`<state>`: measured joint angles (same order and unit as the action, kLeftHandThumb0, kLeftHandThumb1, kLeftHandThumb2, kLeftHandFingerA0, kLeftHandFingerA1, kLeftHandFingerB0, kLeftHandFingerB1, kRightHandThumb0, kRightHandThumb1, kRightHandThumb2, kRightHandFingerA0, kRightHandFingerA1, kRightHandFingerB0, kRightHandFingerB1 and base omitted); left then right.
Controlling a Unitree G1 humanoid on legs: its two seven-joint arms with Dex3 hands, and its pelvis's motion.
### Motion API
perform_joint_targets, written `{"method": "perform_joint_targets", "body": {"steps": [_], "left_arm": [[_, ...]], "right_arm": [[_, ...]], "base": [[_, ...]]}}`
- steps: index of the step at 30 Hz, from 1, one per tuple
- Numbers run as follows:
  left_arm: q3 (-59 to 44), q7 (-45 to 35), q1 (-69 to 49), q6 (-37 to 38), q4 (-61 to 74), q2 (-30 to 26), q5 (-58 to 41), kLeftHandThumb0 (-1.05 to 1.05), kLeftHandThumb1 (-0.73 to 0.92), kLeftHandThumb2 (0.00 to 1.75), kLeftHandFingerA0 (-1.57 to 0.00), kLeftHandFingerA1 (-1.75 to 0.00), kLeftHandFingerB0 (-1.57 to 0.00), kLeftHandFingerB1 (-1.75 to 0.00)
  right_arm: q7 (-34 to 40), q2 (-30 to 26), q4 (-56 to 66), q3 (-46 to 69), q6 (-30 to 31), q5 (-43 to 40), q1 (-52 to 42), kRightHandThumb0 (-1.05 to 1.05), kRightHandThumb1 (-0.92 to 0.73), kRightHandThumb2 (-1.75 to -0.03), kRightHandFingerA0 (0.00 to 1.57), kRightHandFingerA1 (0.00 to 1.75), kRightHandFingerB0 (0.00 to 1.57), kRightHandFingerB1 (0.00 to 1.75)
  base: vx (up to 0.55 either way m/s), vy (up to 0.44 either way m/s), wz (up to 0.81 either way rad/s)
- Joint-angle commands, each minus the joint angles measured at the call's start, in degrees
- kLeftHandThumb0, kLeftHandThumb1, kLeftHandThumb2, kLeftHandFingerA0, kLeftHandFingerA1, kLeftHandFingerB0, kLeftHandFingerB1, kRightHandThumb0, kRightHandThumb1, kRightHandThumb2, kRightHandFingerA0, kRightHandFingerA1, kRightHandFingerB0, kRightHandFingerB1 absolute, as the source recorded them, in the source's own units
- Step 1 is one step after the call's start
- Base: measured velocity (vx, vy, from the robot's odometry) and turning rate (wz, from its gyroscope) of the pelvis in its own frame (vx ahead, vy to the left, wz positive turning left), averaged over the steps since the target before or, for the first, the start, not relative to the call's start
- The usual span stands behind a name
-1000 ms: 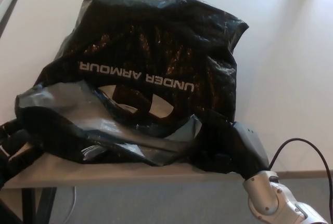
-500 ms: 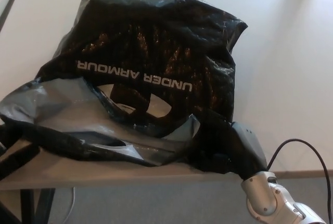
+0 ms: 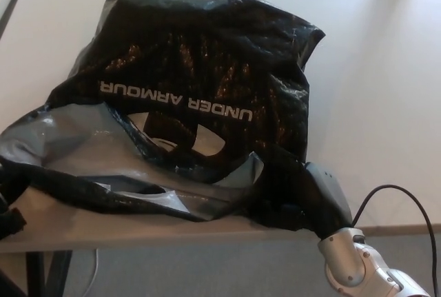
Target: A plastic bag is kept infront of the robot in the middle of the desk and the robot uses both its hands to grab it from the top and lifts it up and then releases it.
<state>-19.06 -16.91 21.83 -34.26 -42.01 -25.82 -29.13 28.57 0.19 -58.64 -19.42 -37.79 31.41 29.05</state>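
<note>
The left hand [image 3: 9, 216] has slid outward toward 8 o'clock since the earlier frames, and now only a dark sliver of it shows at the picture's left edge, below the bag's [image 3: 200, 104] near-left corner. Whether its fingers are spread or closed cannot be told from so little. The bag's near-left edge has flattened and spread wider along the desk's [image 3: 386, 104] front edge.

The bag lies in the middle of the desk, black and crinkled, with white upside-down lettering across its middle. Its open top faces the robot at 6 o'clock, the grey inner lining showing and the white printed logo just behind it.

The right hand [image 3: 313, 200] sits at 5 o'clock, pushed into the bag's near-right corner at the desk's edge. Its fingers are hidden in the black plastic, so it cannot be told whether they grip it. The silver wrist [image 3: 348, 262] shows below the desk edge, with a black cable [image 3: 396, 188] looping beside it.
</note>
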Motion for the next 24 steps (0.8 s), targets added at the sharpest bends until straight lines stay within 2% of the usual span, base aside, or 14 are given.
{"method": "perform_joint_targets", "body": {"steps": [1, 2, 8, 24], "left_arm": [[1.9, 8.4, -7.0, 12.8, 5.6, 4.8, 8.1, -0.22, 0.54, 0.57, -0.43, -0.35, -0.44, -0.35], [2.2, 8.9, -7.8, 14.9, 6.6, 5.5, 8.9, -0.24, 0.56, 0.57, -0.38, -0.33, -0.42, -0.35], [3.1, 12.1, -9.3, 21.5, 7.7, 7.8, 11.8, -0.20, 0.60, 0.58, -0.33, -0.32, -0.35, -0.33], [4.2, 12.7, -8.1, 25.9, 3.7, 8.7, 14.5, -0.22, 0.59, 0.58, -0.32, -0.32, -0.38, -0.33]], "right_arm": [[1.0, -0.1, -0.4, -0.1, 0.2, -0.1, 0.7, -0.22, -0.73, -0.58, 0.69, 1.75, 0.45, 1.73], [1.2, -0.1, -0.3, -0.2, 0.2, 0.0, 0.7, -0.20, -0.72, -0.58, 0.69, 1.75, 0.45, 1.73], [0.8, 0.1, -0.6, -0.3, -0.6, -0.4, 0.7, -0.21, -0.73, -0.57, 0.69, 1.75, 0.43, 1.75], [0.4, 0.4, -0.9, -0.3, -1.3, -0.9, 0.4, -0.21, -0.73, -0.57, 0.70, 1.75, 0.45, 1.74]], "base": [[0.00, 0.000, 0.00], [0.00, 0.000, 0.00], [0.00, 0.000, 0.00], [0.00, 0.000, 0.00]]}}
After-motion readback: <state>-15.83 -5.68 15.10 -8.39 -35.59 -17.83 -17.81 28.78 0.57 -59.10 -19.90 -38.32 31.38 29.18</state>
